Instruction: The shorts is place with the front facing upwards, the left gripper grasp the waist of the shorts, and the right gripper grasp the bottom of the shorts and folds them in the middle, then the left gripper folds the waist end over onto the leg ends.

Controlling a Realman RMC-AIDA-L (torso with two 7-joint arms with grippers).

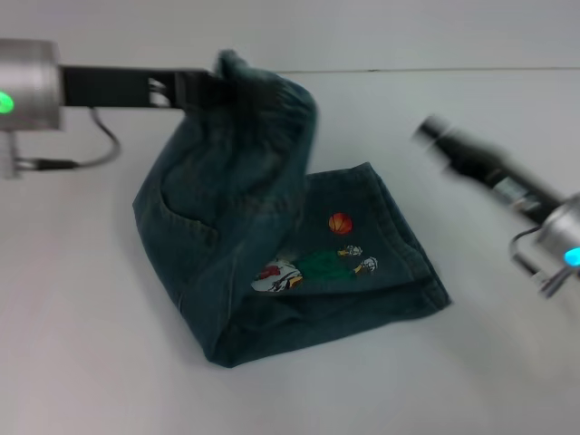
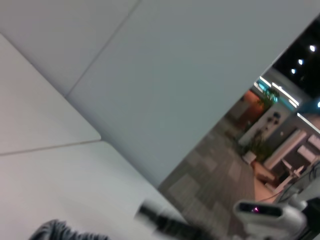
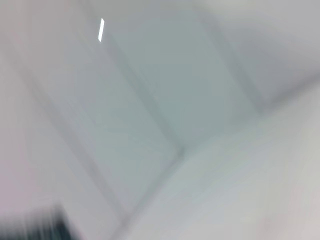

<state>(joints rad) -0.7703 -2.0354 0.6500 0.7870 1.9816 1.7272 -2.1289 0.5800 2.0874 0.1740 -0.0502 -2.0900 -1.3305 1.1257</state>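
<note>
Shorts (image 1: 272, 245) are lying half-folded on the bench (image 1: 82, 362) — left hand (image 1: 210, 87) is gripping their waist end aloft (right hand (image 1: 433, 134) is hovering beside them, its jaws shut).

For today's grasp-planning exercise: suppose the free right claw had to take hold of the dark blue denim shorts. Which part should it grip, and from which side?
Probably the flat leg-hem corner of the dark blue denim shorts, approached from the robot's right. That corner lies flat on the white table, uncovered and nearest the right claw. The waist end is lifted in the left claw, so it is taken.
</note>
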